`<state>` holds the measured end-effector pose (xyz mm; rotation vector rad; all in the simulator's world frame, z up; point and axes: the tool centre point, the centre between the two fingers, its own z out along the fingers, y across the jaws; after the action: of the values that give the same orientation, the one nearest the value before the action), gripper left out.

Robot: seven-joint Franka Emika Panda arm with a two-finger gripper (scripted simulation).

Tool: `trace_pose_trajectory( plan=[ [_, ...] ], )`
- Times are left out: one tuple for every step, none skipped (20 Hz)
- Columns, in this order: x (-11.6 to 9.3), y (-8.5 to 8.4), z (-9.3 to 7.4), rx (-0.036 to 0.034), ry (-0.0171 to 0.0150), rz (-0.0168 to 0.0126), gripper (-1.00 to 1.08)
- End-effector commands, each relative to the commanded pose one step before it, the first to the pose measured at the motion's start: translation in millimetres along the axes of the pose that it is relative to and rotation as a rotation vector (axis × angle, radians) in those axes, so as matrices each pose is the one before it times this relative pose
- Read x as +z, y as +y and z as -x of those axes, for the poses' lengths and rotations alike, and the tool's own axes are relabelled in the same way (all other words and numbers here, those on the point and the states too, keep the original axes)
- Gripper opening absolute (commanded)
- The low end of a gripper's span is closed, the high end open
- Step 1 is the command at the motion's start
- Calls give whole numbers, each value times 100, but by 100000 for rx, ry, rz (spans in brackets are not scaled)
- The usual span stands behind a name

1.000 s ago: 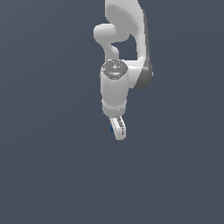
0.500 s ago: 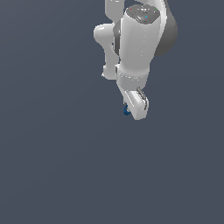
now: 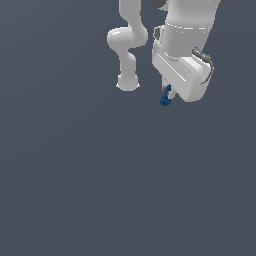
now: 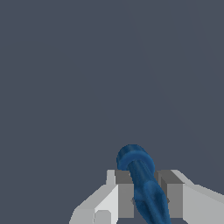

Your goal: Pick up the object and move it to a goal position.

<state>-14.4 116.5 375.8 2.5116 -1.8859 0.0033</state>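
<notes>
The object is a small dark blue elongated item with a rounded, wider end. It is clamped between the grey pads of my white gripper, which is shut on it. In the exterior view the object pokes out just below the large white hand, and my gripper is mostly hidden behind that hand. The object hangs in the air with nothing under it in sight.
The white arm's base stands to the exterior view's left of the hand. A plain dark grey floor fills everything else in both views.
The arm has swung toward the camera and to the exterior view's right. The hand now looks much larger and higher in the picture, with the blue object carried along in it.
</notes>
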Motion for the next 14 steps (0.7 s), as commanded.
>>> trace_pose_trajectory(
  plan=[
    [-2662,37,1394,7,38,83,-100],
    [-1019,-21,527,0,0,0,-100],
    [-1004,-25,520,0,0,0,-100],
    [-967,-29,512,-51,-47,-3,-100],
    [-913,-32,474,0,0,0,-100],
    [-854,-34,444,0,0,0,-100],
    [-794,-35,424,-51,-46,-2,-100],
    [-734,-37,390,-37,-32,-1,-100],
    [-677,-37,353,0,0,0,-100],
    [-622,-38,331,-37,-32,-1,-100],
    [-567,-38,296,0,0,0,-100],
    [-516,-37,276,-37,-31,-1,-100],
    [-465,-37,242,0,0,0,-100],
    [-419,-36,218,0,0,0,-100]
  ],
)
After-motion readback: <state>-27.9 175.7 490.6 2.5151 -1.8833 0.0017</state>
